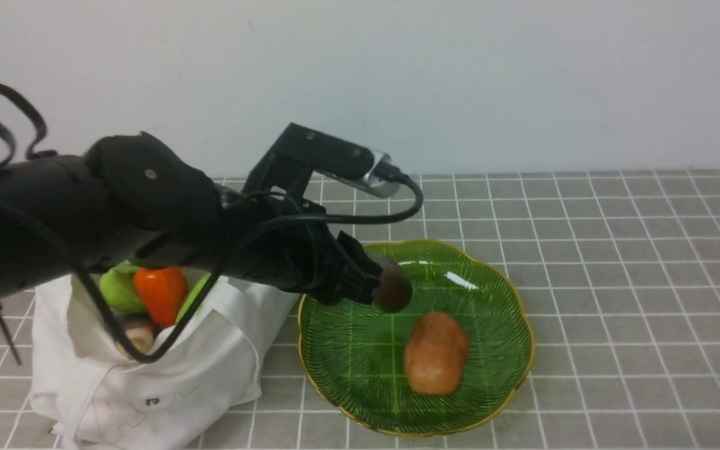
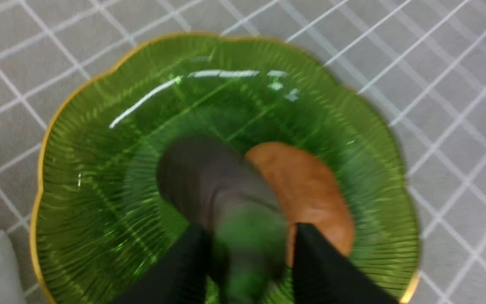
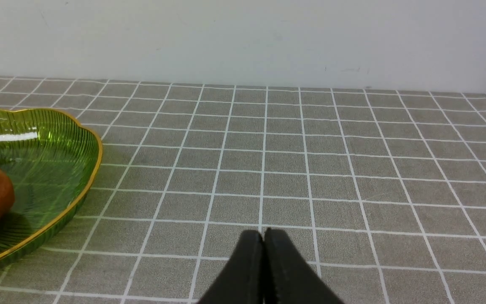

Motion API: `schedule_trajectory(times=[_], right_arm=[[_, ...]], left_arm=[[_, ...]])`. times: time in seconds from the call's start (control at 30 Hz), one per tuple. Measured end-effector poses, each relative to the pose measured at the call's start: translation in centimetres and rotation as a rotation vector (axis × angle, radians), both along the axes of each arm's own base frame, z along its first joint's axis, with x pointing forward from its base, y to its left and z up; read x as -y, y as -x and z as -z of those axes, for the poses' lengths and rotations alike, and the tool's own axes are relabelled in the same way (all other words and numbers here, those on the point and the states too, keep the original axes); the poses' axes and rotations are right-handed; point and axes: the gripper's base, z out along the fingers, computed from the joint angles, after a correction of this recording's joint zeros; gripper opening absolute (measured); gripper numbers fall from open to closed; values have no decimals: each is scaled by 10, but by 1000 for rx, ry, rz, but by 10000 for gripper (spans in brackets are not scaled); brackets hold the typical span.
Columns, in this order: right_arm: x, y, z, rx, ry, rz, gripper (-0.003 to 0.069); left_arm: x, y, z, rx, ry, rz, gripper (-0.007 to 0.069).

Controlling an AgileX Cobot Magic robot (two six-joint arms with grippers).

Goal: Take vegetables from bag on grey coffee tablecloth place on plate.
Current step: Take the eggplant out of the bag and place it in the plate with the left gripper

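Note:
My left gripper (image 1: 375, 284) (image 2: 247, 236) hangs over the near-left part of the green plate (image 1: 497, 375) (image 2: 99, 169). The dark-purple eggplant (image 1: 392, 289) (image 2: 209, 185) is between its fingers, blurred, its green stem end toward the wrist. The jaws stand apart, with a sliver of gap beside the eggplant. An orange-brown vegetable (image 1: 436, 353) (image 2: 306, 185) lies on the plate. The white bag (image 1: 166, 375) stands left of the plate, with a red-orange piece (image 1: 161, 294), a light-green piece (image 1: 116, 289) and a cream root (image 1: 138, 334) in its mouth. My right gripper (image 3: 264, 231) is shut and empty, low over the tablecloth (image 3: 310, 169).
The left arm and its cable stretch across above the bag's mouth. A pale wall stands behind the table. The grey grid tablecloth (image 1: 616, 281) spreads to the right of the plate. The plate's rim (image 3: 93, 169) shows to one side in the right wrist view.

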Motion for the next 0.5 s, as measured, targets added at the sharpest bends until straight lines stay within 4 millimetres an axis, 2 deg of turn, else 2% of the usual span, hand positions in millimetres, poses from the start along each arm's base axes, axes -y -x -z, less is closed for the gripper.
schedule_trajectory(times=[0.13, 0.27, 0.4, 0.47, 0.5], right_arm=[[0, 0, 0, 0, 0, 0, -15], [0, 0, 0, 0, 0, 0, -15], [0, 0, 0, 0, 0, 0, -15], [0, 0, 0, 0, 0, 0, -15], [0, 0, 0, 0, 0, 0, -15]], left_arm=[[3, -7, 14, -33, -19, 3, 434], [5, -5, 14, -48, -20, 21, 555], [3, -2, 7, -29, -23, 34, 572], [0, 3, -11, 18, -20, 52, 529], [-2, 6, -24, 49, -14, 56, 484]])
